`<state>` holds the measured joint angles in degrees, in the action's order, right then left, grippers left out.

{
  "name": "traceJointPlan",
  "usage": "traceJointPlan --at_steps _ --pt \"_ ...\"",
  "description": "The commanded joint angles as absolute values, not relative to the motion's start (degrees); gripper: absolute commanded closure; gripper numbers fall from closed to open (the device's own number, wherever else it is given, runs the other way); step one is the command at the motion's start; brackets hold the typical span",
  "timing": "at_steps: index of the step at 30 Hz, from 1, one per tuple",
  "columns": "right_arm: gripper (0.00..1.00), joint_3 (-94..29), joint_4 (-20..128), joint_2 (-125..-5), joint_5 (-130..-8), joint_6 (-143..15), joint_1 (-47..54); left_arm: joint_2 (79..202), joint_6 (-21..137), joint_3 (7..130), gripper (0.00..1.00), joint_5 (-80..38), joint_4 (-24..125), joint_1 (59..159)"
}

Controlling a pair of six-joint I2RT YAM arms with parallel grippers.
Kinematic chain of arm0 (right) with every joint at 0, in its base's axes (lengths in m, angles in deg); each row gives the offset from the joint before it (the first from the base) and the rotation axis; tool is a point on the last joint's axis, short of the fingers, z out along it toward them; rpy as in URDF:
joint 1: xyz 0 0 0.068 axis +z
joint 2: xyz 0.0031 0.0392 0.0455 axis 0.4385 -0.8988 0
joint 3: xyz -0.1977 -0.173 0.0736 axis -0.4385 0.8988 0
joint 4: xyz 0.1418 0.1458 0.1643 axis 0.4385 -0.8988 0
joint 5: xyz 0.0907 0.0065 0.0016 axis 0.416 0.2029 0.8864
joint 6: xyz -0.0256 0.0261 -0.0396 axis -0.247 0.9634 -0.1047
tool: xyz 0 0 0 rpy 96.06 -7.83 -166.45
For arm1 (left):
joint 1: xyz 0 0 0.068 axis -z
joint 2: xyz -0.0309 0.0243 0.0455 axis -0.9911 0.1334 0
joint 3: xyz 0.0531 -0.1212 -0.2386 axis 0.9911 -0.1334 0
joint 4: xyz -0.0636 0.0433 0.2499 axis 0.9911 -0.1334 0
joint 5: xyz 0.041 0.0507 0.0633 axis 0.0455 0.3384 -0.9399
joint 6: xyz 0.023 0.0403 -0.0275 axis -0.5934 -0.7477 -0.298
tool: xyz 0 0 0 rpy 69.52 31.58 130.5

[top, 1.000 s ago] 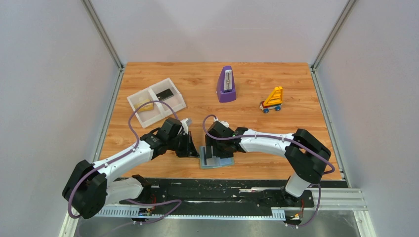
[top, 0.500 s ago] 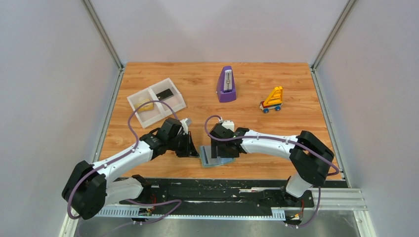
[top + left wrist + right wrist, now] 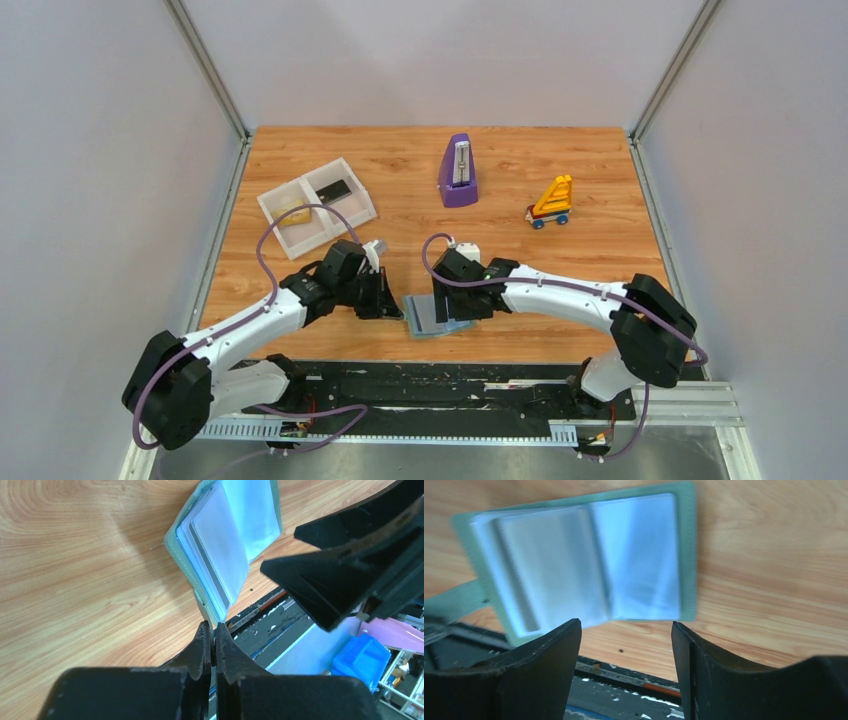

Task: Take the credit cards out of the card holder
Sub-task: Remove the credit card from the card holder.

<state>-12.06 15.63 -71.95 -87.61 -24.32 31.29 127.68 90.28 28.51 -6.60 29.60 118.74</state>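
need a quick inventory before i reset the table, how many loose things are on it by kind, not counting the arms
white two-compartment plastic tray: 1
thin flat cards in that tray: 2, a yellowish-gold card and a dark grey-black card
pale teal bifold card holder: 1
purple metronome: 1
yellow and orange toy car: 1
total: 6

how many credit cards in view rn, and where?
2. Both in the white tray: yellowish card in its left compartment, dark card in its right one. More may be hidden in the card holder sleeves; can't tell.
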Motion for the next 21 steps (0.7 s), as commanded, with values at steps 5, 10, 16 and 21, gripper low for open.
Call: traceJointPlan --at_steps 5,10,16,21 --pt "0.26 -11.87 27.51 -70.9 -74.88 -30.97 30.8 126.29 90.98 28.43 1.0 -5.0 32.04 119.07" --pt "0.26 -12.14 28.71 -73.37 -72.67 -31.91 30.29 125.72 90.96 28.7 1.0 -5.03 31.65 119.07" --pt "0.25 -11.17 30.69 -75.98 -70.96 -31.53 29.56 125.73 91.26 28.92 1.0 -4.78 32.01 119.1" --pt "0.27 -10.55 32.15 -77.21 -70.12 -30.39 29.62 125.66 91.31 29.21 1.0 -4.8 32.01 119.08"
